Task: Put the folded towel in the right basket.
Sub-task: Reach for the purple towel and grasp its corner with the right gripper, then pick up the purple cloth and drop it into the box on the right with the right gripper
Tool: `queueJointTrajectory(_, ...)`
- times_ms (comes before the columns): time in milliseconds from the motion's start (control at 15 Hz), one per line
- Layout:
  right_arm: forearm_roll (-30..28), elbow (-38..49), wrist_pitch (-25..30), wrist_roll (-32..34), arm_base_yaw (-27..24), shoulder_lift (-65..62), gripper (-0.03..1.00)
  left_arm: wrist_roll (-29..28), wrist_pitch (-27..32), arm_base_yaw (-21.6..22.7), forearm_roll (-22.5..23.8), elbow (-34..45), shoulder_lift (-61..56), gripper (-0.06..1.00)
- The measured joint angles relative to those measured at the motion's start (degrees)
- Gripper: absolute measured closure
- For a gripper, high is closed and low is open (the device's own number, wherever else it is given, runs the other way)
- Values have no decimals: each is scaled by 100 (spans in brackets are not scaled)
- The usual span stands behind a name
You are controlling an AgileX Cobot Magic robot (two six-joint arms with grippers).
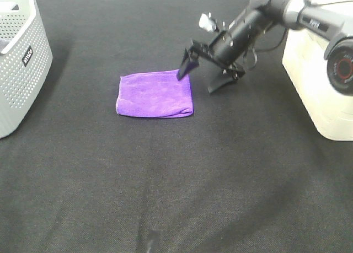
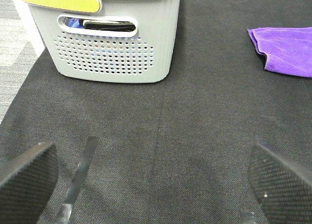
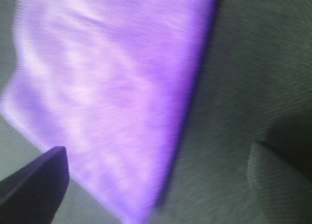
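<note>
A folded purple towel lies flat on the black table near the middle. It also shows in the left wrist view and fills much of the blurred right wrist view. My right gripper is open, low over the towel's far right corner, one finger over the cloth and the other past its right edge. The white right basket stands at the right edge. My left gripper is open and empty above bare table; it is out of the exterior view.
A grey perforated basket stands at the far left; it shows in the left wrist view with dark items inside. The black table cloth covers the whole surface.
</note>
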Motion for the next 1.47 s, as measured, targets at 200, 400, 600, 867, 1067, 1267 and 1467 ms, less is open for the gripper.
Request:
queueJointTrajectory(200,57,-57,-120,0,0,97,3,0,0,0,0,0,0,-4)
queueJointTrajectory(400,69,-69,-292,11,11,138,4,0,0,0,0,0,0,-4)
queueJointTrajectory(600,155,-183,-567,80,189,321,6,0,0,0,0,0,0,-4)
queueJointTrajectory(867,338,-229,-985,172,504,447,11,0,0,0,0,0,0,-4)
queueJointTrajectory(1067,367,-235,-1467,172,1008,544,32,0,0,0,0,0,0,-4)
queueJointTrajectory(1267,350,-223,-1564,178,1049,613,72,0,0,0,0,0,0,-4)
queueJointTrajectory(1467,-52,-556,-1175,178,1066,613,84,0,0,0,0,0,0,-4)
